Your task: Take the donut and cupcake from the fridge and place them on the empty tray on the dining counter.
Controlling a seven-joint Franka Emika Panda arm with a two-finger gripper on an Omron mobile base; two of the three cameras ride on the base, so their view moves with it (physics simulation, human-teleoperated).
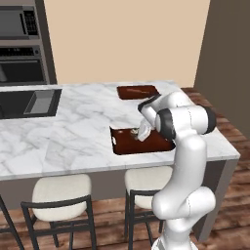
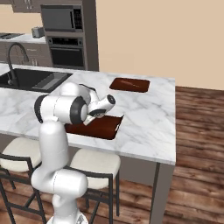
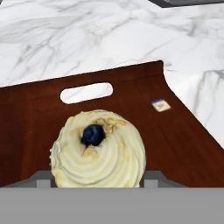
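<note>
The cupcake point(image 3: 98, 148) sits upright between the 2 fingertips, its cream swirl facing the hand camera with a dark blue berry at the centre; its base and wrapper are cut off at the bottom of the hand view. It is round, so no long axis can be read. It sits low over the tray point(image 3: 175, 144), but whether it touches the floor is hidden. The gripper point(image 3: 98, 181) stands partly open, closed around the cupcake's sides; only the grey finger pads point(image 3: 41, 178) peek out on each side.

The tray lies on the dining counter point(image 1: 73, 132) at its near edge, long axis running left to right, 1 pale handle slot point(image 3: 86, 92) showing on its left end. In the base views the arm covers much of the tray point(image 1: 129, 144). A smaller flat brown board point(image 1: 137, 91) lies at the far edge, well apart. The dark sink point(image 1: 24, 102) is set in at the far left.
</note>
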